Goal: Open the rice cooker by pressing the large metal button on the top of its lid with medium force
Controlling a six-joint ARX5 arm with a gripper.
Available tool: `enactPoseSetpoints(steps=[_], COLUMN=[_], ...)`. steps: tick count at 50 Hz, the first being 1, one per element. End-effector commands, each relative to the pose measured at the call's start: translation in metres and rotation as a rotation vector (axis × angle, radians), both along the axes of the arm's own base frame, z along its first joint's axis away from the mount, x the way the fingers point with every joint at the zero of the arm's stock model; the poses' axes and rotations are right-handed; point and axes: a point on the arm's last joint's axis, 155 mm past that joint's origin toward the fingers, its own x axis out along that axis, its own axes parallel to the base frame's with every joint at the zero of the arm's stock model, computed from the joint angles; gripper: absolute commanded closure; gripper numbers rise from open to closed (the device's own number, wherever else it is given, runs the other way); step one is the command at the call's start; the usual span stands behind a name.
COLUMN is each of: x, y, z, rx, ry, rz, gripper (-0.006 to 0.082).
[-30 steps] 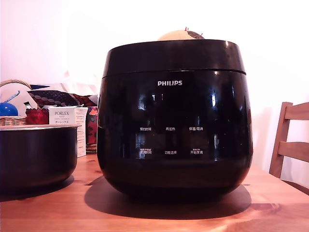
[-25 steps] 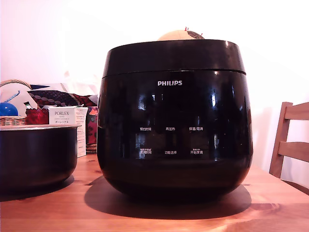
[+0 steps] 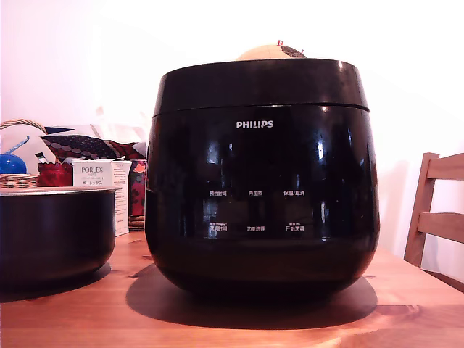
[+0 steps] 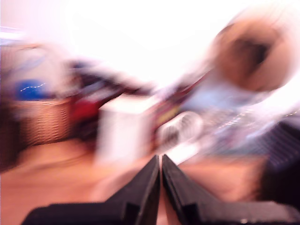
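The rice cooker (image 3: 261,210) fills the middle of the exterior view, glossy black with white "PHILIPS" on its front. Its lid (image 3: 261,83) sits down shut on the body. The lid's top face and the button on it are hidden from this low angle. My gripper (image 4: 160,164) appears only in the wrist view, which is heavily blurred. The two black fingers (image 4: 140,187) meet tip to tip with nothing between them, so it is shut. A dark mass at that picture's edge (image 4: 283,159) may be the cooker; I cannot tell.
A matte black pot (image 3: 54,232) with a pale rim stands on the wooden table (image 3: 72,319) at the exterior view's left. Behind it are a white box (image 3: 94,174), a basket (image 3: 18,181) and patterned clutter. A wooden chair (image 3: 435,210) is at the right.
The cooker's lid has stayed shut. The things at the back left sit a few pixels differently in the picture.
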Motion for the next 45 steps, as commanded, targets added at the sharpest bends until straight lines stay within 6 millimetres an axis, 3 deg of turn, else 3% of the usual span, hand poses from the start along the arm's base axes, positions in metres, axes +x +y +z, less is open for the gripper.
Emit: enactPoseSetpoints(steps=[1,9,16,25,35,45], x=[-0.009,-0.033,-0.050,-0.064,-0.060,-0.048], y=[-0.015,-0.054,-0.077,-0.105,-0.133,-0.159], z=[0.016,0.038,0.058,0.067,0.061,0.068], rx=[-0.083,-0.118,-0.113,-0.105,-0.063,0.036], ry=[-0.021,-0.034,-0.056,-0.016,0.065,0.024], rz=[-0.099,-0.328,-0.448,-0.599,-0.708,-0.768], gripper=[0.0788,0.0788,0.0788,0.0788,0.0788,0.0788])
